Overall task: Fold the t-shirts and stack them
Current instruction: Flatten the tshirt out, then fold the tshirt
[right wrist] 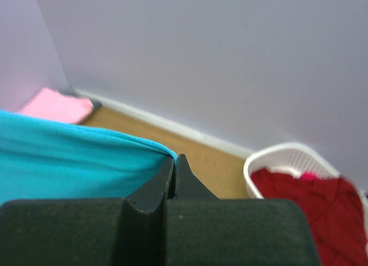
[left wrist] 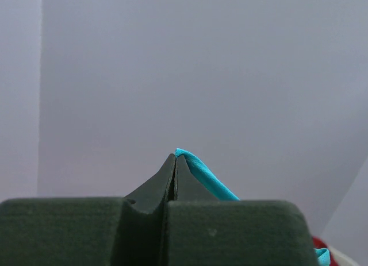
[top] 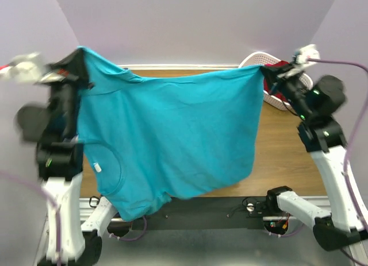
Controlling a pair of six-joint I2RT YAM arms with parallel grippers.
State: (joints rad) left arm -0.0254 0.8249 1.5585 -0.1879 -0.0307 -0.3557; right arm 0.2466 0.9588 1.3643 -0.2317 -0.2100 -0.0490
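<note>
The teal t-shirt (top: 172,139) hangs spread in the air between my two grippers, above the table. My left gripper (top: 80,52) is shut on its upper left corner; in the left wrist view a teal edge (left wrist: 207,177) pokes past the closed tips (left wrist: 175,158). My right gripper (top: 265,70) is shut on its upper right corner; the cloth (right wrist: 69,157) runs left from the closed tips (right wrist: 175,160). The dark red t-shirt (right wrist: 310,203) lies in the white basket (right wrist: 276,157). The light pink t-shirt (right wrist: 57,104) lies folded at the far left by the wall.
The white basket (top: 259,60) stands at the table's back right, just behind my right gripper. The wooden table (top: 287,157) shows to the right of the hanging shirt. Purple walls close in the back and sides.
</note>
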